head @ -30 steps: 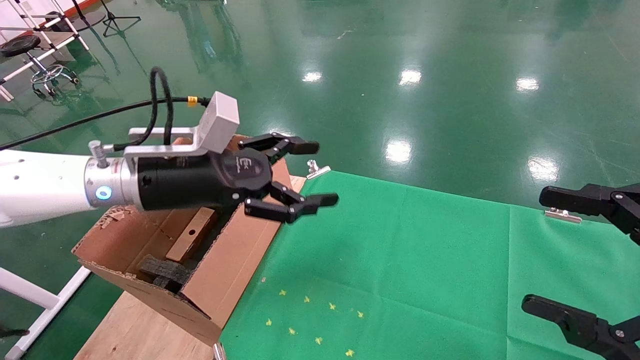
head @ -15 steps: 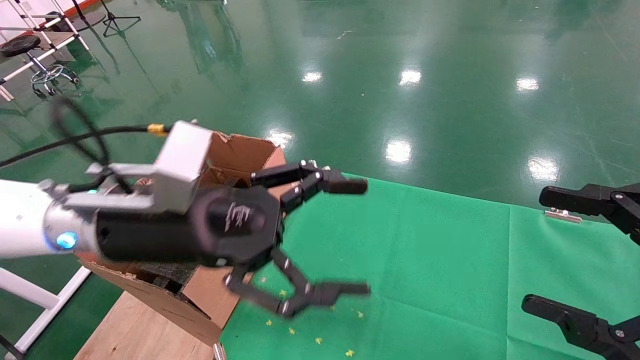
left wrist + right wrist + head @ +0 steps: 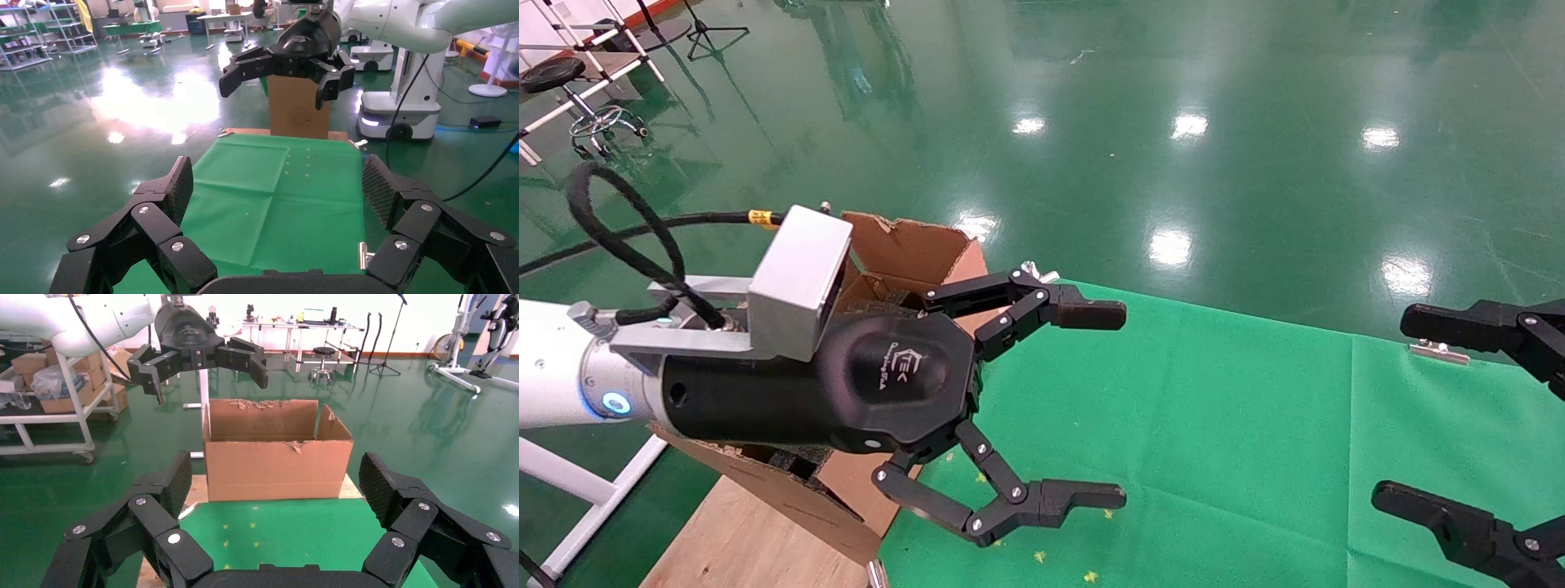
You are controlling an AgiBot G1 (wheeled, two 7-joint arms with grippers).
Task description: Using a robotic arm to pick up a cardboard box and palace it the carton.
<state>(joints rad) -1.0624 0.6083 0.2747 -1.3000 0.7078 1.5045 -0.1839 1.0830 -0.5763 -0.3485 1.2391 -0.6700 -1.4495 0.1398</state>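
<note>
Left tool [image 3: 1095,404]: fingers spread wide, nothing between them. It hangs over the near-left corner of the green cloth [image 3: 1214,408], tips pointing toward the robot's right, away from the carton. The robotic arm [image 3: 764,400] that carries it reaches in from the left and crosses in front of the carton's open top.

Right tool [image 3: 1406,408]: also spread and empty, parked at the far right edge of the cloth, well apart from everything.

Carton [image 3: 911,245]: stands on the wooden tabletop [image 3: 731,539], just beside the cloth's left edge, flaps upright and torn. From the right wrist view the carton [image 3: 275,465] shows its long side face-on, with the left tool [image 3: 202,370] above its rim and toward one end. So its long axis runs along the cloth's left edge.

Cardboard box: not seen in any view. The cloth carries only small yellow marks [image 3: 1042,557]. The carton's inside is hidden by the arm in the head view and by the wall in the right wrist view, so I cannot tell whether the box lies in there, nor which way its long axis points.

Judgement: the left tool is much the nearer to the carton, which lies behind its wrist, on the robot's left. With both tools empty and no box on the cloth, the placing looks either done or not checkable from here.
</note>
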